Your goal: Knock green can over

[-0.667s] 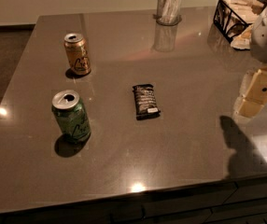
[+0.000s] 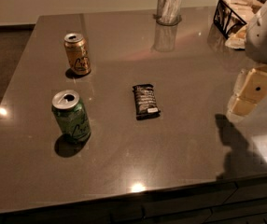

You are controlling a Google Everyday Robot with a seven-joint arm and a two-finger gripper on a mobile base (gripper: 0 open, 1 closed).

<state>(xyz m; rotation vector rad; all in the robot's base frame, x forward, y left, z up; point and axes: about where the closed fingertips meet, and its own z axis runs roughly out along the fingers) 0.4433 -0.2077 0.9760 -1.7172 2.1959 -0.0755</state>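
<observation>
The table [image 2: 180, 139] carries everything. The gripper [image 2: 251, 91] hangs over its right side, well apart from the cans; I cannot tell whether its jaws are apart or together. The green can [image 2: 72, 117] stands upright near the front left. To tip it cleanly, I judge the push should land high on its side, clear of the gold can [image 2: 77, 54] behind and the dark snack packet [image 2: 146, 100] between. The 2 cans bear dark scribbled lettering and the packet pale print, none readable.
</observation>
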